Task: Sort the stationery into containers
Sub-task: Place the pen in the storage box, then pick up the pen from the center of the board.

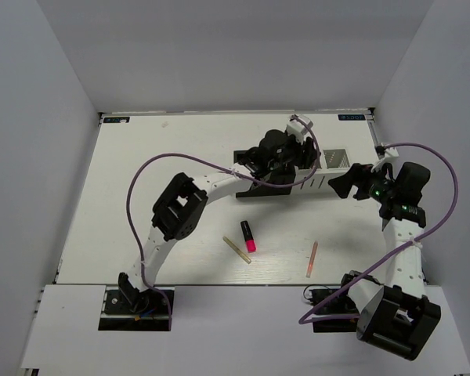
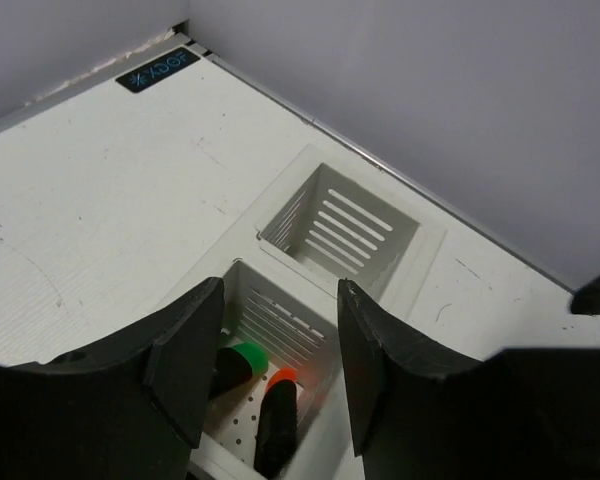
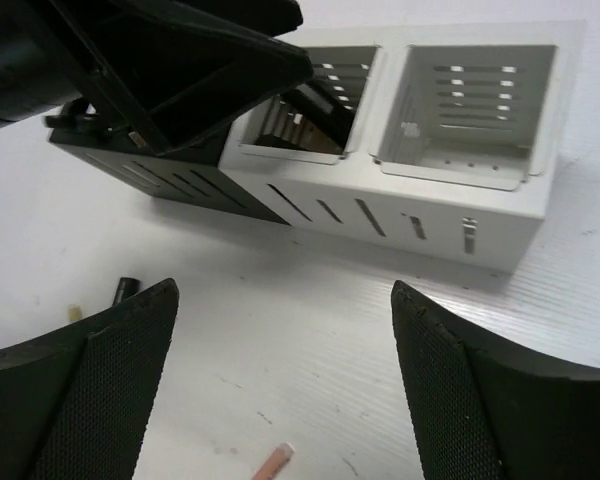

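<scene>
Over the container row [image 1: 334,160], at the white cup [image 2: 280,315] adjoining the row's black half: left gripper [image 2: 275,375], fingers about half open with nothing between them, hanging above the cup's mouth.

Inside that white cup: green-capped highlighter [image 2: 242,362] and orange-capped highlighter [image 2: 277,410], both black-bodied, lying close together on the perforated floor.

At the row's right end: second white cup [image 2: 350,225], slotted walls, joined to the first.

At the row's left half: black cups [image 3: 160,170], largely hidden beneath the left arm.

On the near side of the row, just off its right end: right gripper [image 3: 280,330], fingers held wide apart and gripping nothing, high over the table [image 1: 164,196], facing the white cups' front wall.

On the near side of the row, opposite its black half and apart from it: pink-capped highlighter [image 1: 247,235], flat on the table, cap pointing away from the row.

Just beside that highlighter, slightly farther from the row: beige stick [image 1: 236,249], lying at a slant.

On the near side of the row, opposite its white half and well apart from it: salmon stick [image 1: 312,259], lying roughly at right angles to the row.
</scene>
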`<state>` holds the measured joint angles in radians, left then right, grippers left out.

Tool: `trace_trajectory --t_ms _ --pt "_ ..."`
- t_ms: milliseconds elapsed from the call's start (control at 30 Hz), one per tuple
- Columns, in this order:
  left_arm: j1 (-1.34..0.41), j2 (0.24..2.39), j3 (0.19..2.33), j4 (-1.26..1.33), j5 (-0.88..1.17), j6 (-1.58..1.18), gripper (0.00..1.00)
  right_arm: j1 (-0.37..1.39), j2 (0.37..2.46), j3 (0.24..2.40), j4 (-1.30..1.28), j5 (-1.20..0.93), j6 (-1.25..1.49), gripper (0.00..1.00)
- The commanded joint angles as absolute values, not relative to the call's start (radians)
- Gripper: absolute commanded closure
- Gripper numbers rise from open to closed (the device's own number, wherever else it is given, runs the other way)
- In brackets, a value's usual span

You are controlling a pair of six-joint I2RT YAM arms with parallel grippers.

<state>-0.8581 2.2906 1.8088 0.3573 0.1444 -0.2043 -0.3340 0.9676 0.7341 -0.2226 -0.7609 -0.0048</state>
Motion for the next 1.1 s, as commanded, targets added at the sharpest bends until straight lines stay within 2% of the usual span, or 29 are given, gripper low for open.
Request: trace_trajectory --t_ms 0,33,100,133,167,200,233,267,300,367,400,433,467,533,567,633,667,700,733,800,833,867,967,1000,1033,1067 --pt "-0.877 2.103 1.764 0.351 0.153 -0.167 0.41 -0.342 0.960 0.716 -0.151 -0.906 -0.006 0.10" --pt "-0.876 2.061 1.743 0.351 0.153 -0.164 0.43 -0.344 0.965 0.710 -0.146 -0.928 0.027 0.10" --pt "-0.891 1.978 1.637 0.342 0.155 -0.150 0.55 -0.342 0.989 0.712 -0.143 -1.036 0.035 0.10" --pt "-0.896 1.915 1.606 0.313 0.153 -0.147 0.61 -0.345 1.002 0.722 -0.147 -1.073 0.032 0.29" --pt "-0.897 1.842 1.545 0.283 0.147 -0.147 0.72 -0.344 1.046 0.732 -0.164 -1.133 0.031 0.59" --pt "-0.899 1.801 1.485 0.174 0.146 -0.149 0.77 -0.341 1.063 0.741 -0.198 -1.182 0.050 0.86" --pt "-0.900 1.685 1.455 0.125 0.146 -0.146 0.84 -0.327 1.104 0.809 -0.228 -1.234 0.051 1.00" --pt "-0.899 1.648 1.380 0.071 0.097 -0.165 0.94 -0.298 1.136 0.852 -0.412 -1.235 -0.138 1.00" --pt "-0.899 1.610 1.359 -0.122 0.071 -0.173 0.98 -0.272 1.152 0.956 -0.683 -1.197 -0.257 1.00" --pt "-0.887 1.470 1.281 -0.256 -0.053 -0.216 1.00 -0.165 1.146 1.012 -0.790 -1.125 -0.392 1.00" --pt "-0.871 1.439 1.254 -0.411 -0.075 -0.228 0.97 -0.140 1.108 0.991 -0.769 -1.041 -0.390 1.00" --pt "-0.856 1.330 1.226 -0.454 -0.122 -0.242 0.88 -0.108 1.091 0.958 -0.721 -1.008 -0.382 1.00" --pt "-0.842 1.289 1.089 -0.519 -0.155 -0.292 0.57 -0.004 1.054 0.931 -0.686 -0.980 -0.346 1.00" --pt "-0.769 1.175 0.940 -0.586 -0.189 -0.325 0.39 0.086 1.057 0.917 -0.683 -0.869 -0.325 1.00" --pt "-0.746 1.058 0.907 -0.615 -0.192 -0.363 0.25 0.210 1.106 0.920 -0.684 -0.847 -0.321 1.00" --pt "-0.637 0.981 0.815 -0.635 -0.177 -0.390 0.16 0.335 1.146 0.925 -0.680 -0.729 -0.304 1.00" --pt "-0.582 0.883 0.771 -0.641 -0.172 -0.409 0.14 0.378 1.193 0.923 -0.673 -0.666 -0.301 0.95" --pt "-0.528 0.852 0.752 -0.646 -0.143 -0.416 0.10 0.497 1.244 0.925 -0.655 -0.625 -0.270 0.92" --pt "-0.503 0.829 0.721 -0.661 -0.132 -0.419 0.09 0.541 1.268 0.928 -0.635 -0.498 -0.255 0.79" --pt "-0.413 0.759 0.686 -0.679 -0.094 -0.419 0.09 0.670 1.372 0.948 -0.602 -0.431 -0.189 0.65" --pt "-0.376 0.753 0.678 -0.702 -0.080 -0.416 0.08 0.693 1.425 0.957 -0.597 -0.319 -0.166 0.49" --pt "-0.361 0.735 0.672 -0.710 -0.062 -0.413 0.08 0.743 1.452 0.986 -0.598 -0.302 -0.141 0.41" --pt "-0.304 0.718 0.634 -0.733 -0.031 -0.408 0.06 0.784 1.566 1.058 -0.618 -0.265 -0.060 0.31" --pt "-0.295 0.704 0.617 -0.735 -0.025 -0.405 0.06 0.805 1.581 1.083 -0.609 -0.261 -0.048 0.24" --pt "-0.269 0.695 0.598 -0.732 -0.008 -0.402 0.06 0.817 1.601 1.088 -0.594 -0.241 -0.007 0.11" --pt "-0.259 0.678 0.588 -0.726 -0.006 -0.400 0.06 0.836 1.605 1.091 -0.563 -0.204 0.023 0.11"
